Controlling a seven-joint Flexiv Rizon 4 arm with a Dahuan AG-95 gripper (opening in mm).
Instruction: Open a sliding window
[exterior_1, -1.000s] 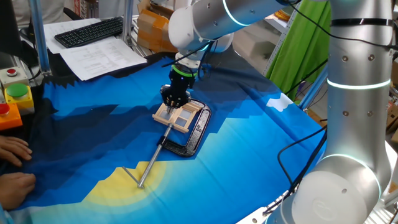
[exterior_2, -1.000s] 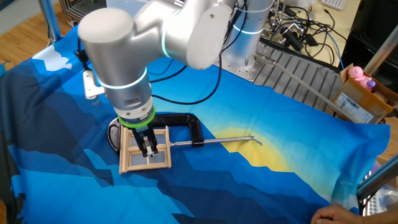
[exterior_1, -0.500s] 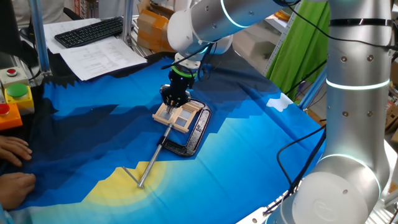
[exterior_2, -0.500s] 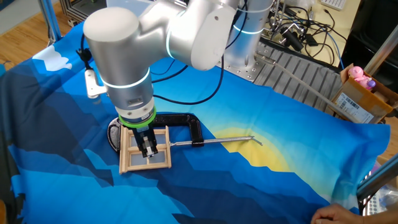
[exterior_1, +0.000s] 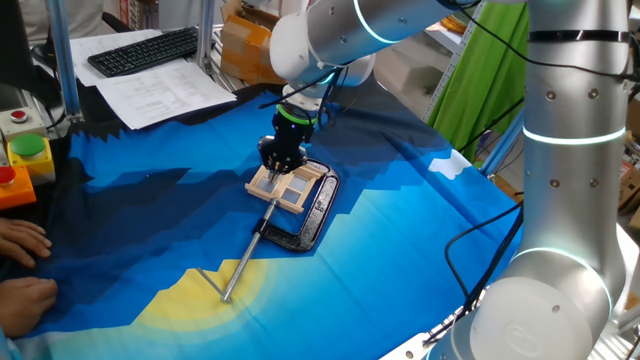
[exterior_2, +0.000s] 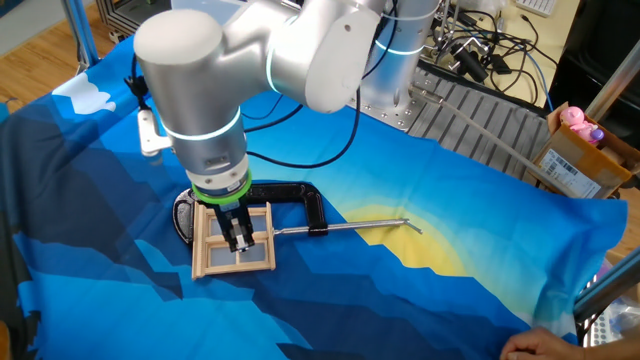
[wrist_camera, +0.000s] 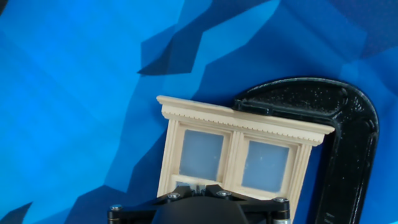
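Note:
The sliding window (exterior_1: 296, 188) is a small tan wooden frame with pale panes, lying flat on the blue cloth and held by a black C-clamp (exterior_1: 305, 228). It also shows in the other fixed view (exterior_2: 207, 252) and in the hand view (wrist_camera: 237, 153). My gripper (exterior_1: 277, 168) points straight down onto the window, its fingers drawn together with the tips touching the lower sash bar (wrist_camera: 186, 184). In the other fixed view the gripper (exterior_2: 240, 242) stands over the middle of the frame. In the hand view the gripper (wrist_camera: 196, 186) hides the window's lower part.
The clamp's metal rod handle (exterior_1: 240, 268) runs out over the yellow patch of cloth. A person's hands (exterior_1: 22, 270) rest at the left edge. Button boxes (exterior_1: 25, 160), a keyboard (exterior_1: 145, 50) and papers lie beyond the cloth. Cables and a cardboard box (exterior_2: 580, 150) sit at the far side.

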